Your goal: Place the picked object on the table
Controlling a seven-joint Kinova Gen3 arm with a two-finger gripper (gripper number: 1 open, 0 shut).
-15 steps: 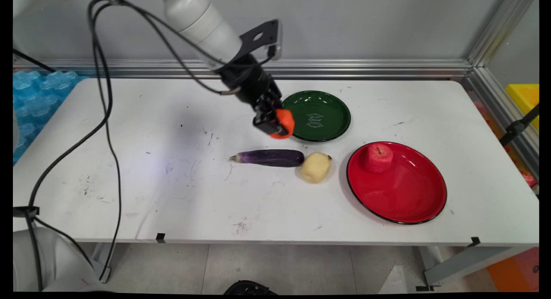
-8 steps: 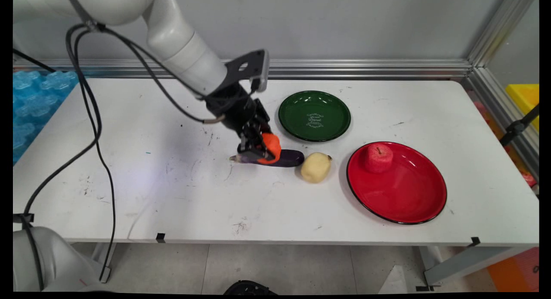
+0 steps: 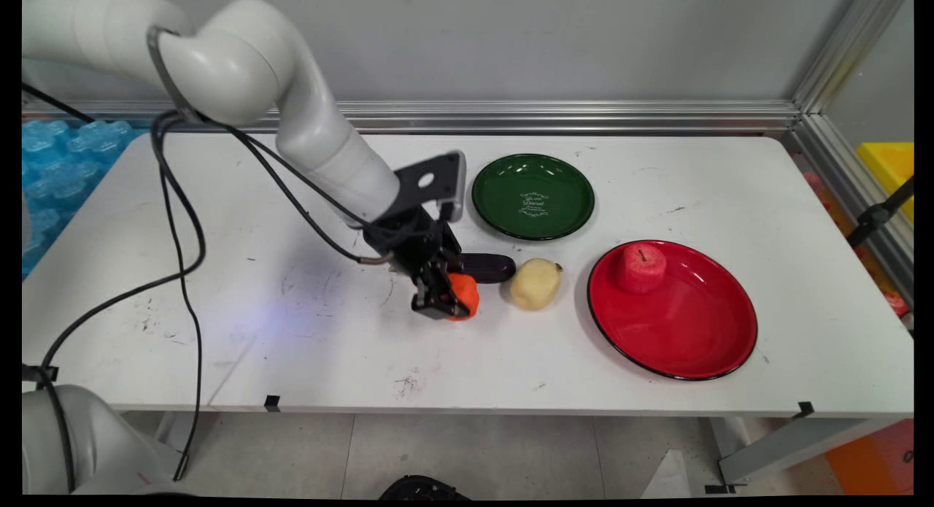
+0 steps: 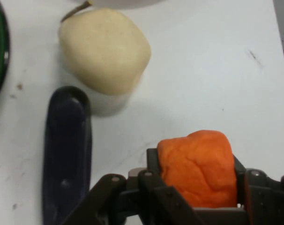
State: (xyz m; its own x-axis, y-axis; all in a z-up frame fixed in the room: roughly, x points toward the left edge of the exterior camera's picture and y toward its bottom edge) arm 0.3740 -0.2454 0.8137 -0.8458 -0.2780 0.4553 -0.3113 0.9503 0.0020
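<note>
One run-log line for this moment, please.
pincer: shut on orange piece | low over table | nearest: eggplant, pear

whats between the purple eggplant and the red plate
A pale yellow pear lies between the dark purple eggplant and the round red plate, close to the eggplant's end; the main view shows it.

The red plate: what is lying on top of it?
On the red plate sits one red apple with a stem, near the plate's far left rim. The rest of the plate's surface shows bare. What lies under the apple is covered.
</note>
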